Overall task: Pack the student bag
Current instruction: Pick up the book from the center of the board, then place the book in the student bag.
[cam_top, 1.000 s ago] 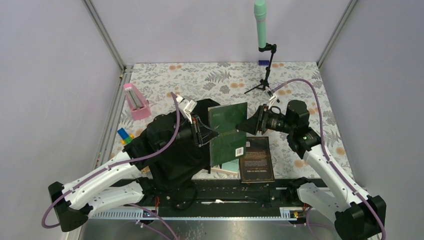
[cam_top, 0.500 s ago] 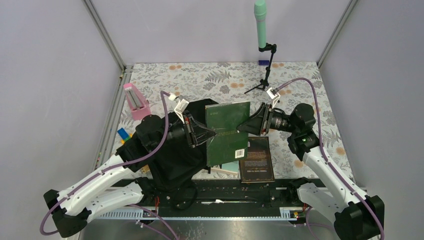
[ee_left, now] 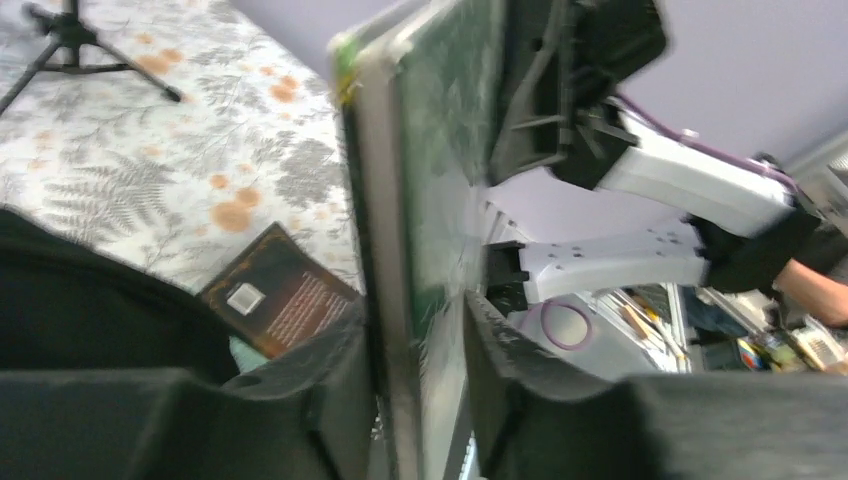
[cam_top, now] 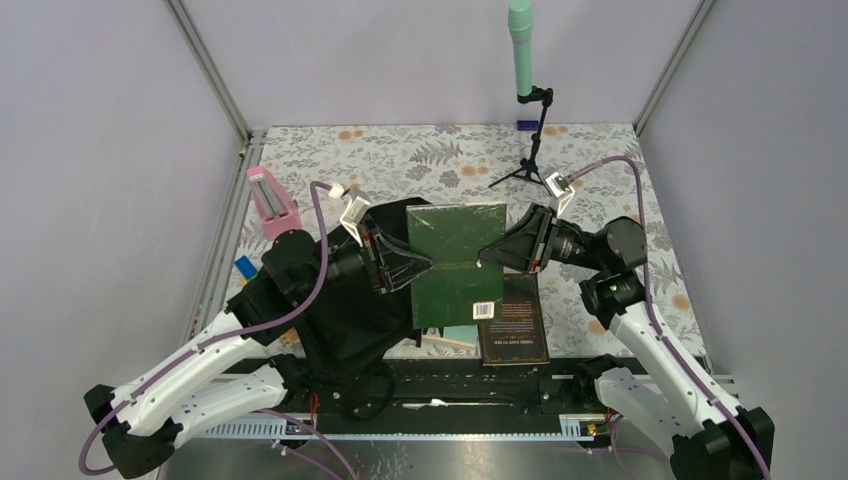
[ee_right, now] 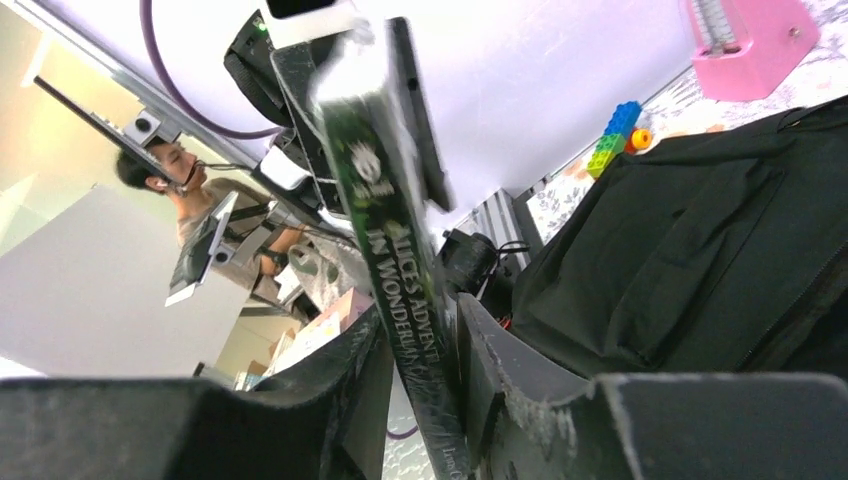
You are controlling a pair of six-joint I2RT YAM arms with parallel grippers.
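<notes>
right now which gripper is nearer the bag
Left. The left gripper sits above the bag's edge, at the green book's left side; the right gripper is across the book, farther from the bag.

Black student bag (cam_top: 350, 320), dark green book (cam_top: 455, 262) with pale spine lettering, dark brown book (cam_top: 515, 325), white tablecloth (cam_top: 420, 160) patterned with grey ferns and orange blossoms, pink metronome (cam_top: 270, 200), mint-green microphone (cam_top: 521, 45), black tripod (cam_top: 530, 165), blue, green and yellow blocks (cam_top: 250, 272)

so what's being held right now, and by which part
The dark green hardcover book, in mid-air: left gripper on its page edge, right gripper on its spine.
</notes>
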